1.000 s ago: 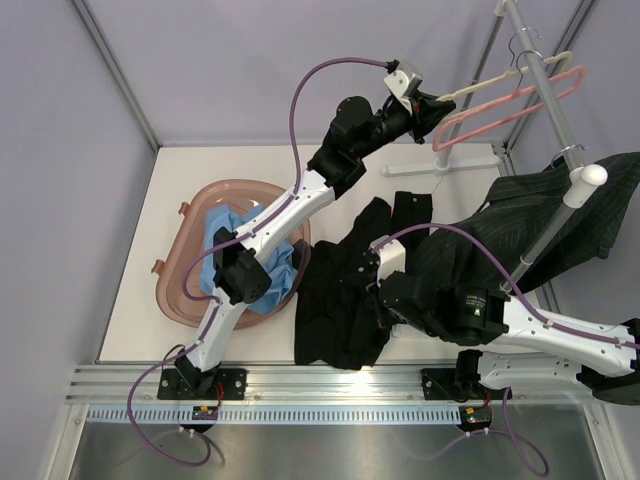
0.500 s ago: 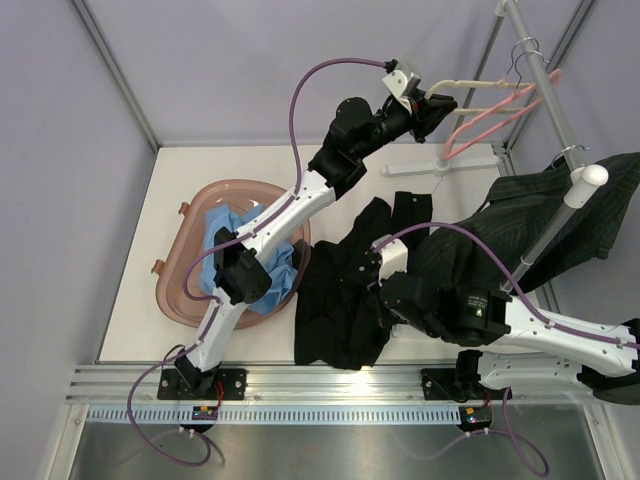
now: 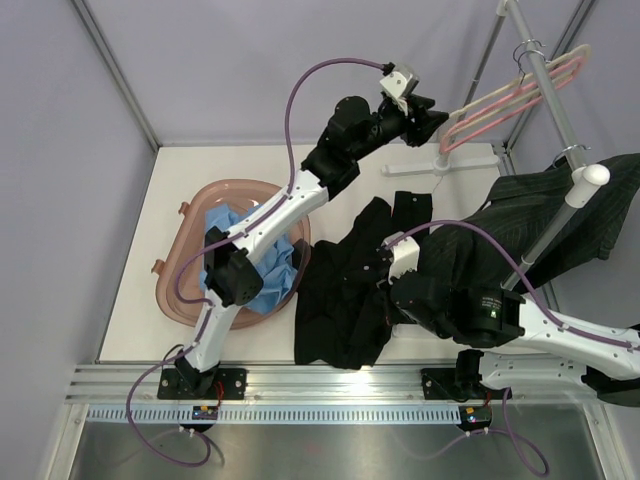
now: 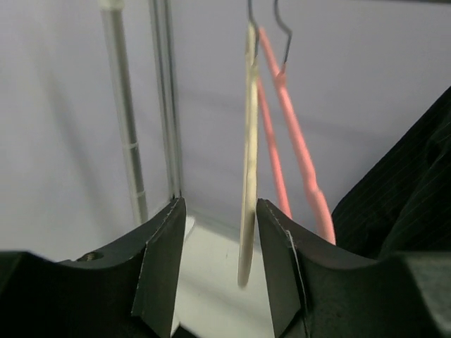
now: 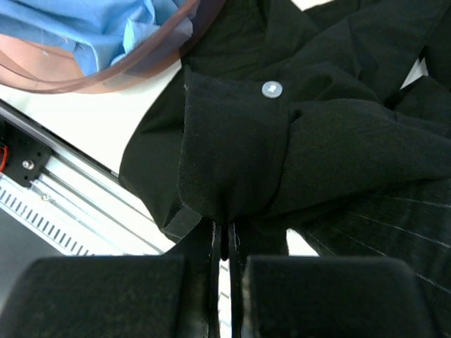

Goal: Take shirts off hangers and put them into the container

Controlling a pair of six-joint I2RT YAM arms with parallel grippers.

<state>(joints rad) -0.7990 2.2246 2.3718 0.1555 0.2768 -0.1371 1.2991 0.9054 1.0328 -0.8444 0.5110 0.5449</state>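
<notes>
My left gripper (image 3: pixel 432 118) is raised at the back right and stands open. The end of a cream hanger (image 4: pixel 248 176) hangs loose between its fingers, and the pink hanger (image 4: pixel 299 148) is just behind. Both hangers (image 3: pixel 510 92) hang from the rack pole. The black shirt (image 3: pixel 345 290) lies crumpled mid-table, and my right gripper (image 5: pixel 227 239) is shut on its buttoned cuff. The pinstriped charcoal shirt (image 3: pixel 560 225) hangs from the rack at the right. The light blue shirt (image 3: pixel 250 275) lies in the pinkish container (image 3: pixel 180 285) at the left.
The grey rack pole (image 3: pixel 548 85) slants across the back right, with its white base (image 3: pixel 440 165) on the table. Its near upright (image 3: pixel 535 245) passes in front of the pinstriped shirt. The enclosure walls are close behind. The container rim (image 5: pixel 84 83) lies just left of the black shirt.
My left gripper has opened and let go of the cream hanger. Both hangers still hang from the pole. The right arm shifted slightly right, still pinching the black shirt.
</notes>
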